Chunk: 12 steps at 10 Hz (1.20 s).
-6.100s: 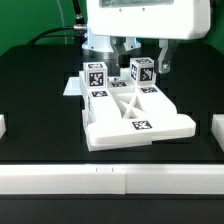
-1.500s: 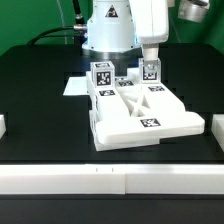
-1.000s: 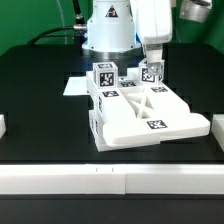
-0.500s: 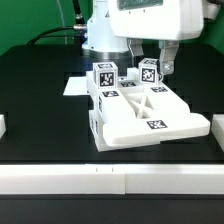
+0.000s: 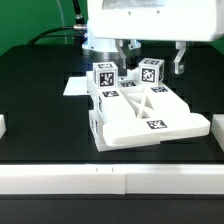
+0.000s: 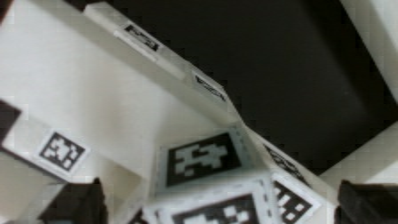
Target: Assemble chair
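Black table [image 5: 40, 110], white chair [image 5: 140, 112] below wide-open, empty jaws, fingertips [image 5: 180, 66] apart.

Boxy white pincer [image 5: 151, 55] (grey fingers [image 5: 179, 60]), black cables.

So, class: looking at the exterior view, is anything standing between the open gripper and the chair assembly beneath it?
Nothing visible does. The gripper hangs open, with only open air between its fingers and the chair. The two tagged cubes on top belong to the chair.
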Motion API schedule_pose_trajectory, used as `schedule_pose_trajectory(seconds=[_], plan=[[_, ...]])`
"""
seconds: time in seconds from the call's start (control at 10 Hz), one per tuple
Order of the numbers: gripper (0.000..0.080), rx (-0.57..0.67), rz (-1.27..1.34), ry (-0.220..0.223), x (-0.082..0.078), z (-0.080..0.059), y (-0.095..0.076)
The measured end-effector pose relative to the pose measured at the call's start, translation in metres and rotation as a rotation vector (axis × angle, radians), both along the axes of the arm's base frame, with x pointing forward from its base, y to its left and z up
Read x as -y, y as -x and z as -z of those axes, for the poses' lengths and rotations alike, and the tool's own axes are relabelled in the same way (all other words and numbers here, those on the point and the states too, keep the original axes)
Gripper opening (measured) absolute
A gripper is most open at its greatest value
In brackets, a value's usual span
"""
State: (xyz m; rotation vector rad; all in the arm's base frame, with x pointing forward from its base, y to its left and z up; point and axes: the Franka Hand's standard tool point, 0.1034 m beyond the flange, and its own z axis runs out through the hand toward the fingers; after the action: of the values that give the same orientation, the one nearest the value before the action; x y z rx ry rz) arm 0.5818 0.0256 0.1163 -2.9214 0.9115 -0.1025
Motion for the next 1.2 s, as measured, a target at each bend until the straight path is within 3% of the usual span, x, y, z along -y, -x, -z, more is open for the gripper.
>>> schedule_pose_trajectory(seconds=[0.3, 0.4, 0.5, 0.6, 0.7, 1.2], plan=[[0.0649, 0.006, -0.183, 0.026, -0.0018, 0.0006, 0.0005], [0.0509, 0.006, -0.179, 0.026, -0.0019, 0.001, 0.0009], [0.0509, 0.006, -0.179, 0.026, -0.0018, 0.001, 0.0009], [0.0358, 0.006, -0.179, 0.026, -0.0016, 0.001, 0.0009], [0.0285, 0.006, -0.178, 0.026, -0.0015, 0.001, 0.0009], [0.0285, 0.0, -0.039, 0.011, -0.0018, 0.0011, 0.0009]])
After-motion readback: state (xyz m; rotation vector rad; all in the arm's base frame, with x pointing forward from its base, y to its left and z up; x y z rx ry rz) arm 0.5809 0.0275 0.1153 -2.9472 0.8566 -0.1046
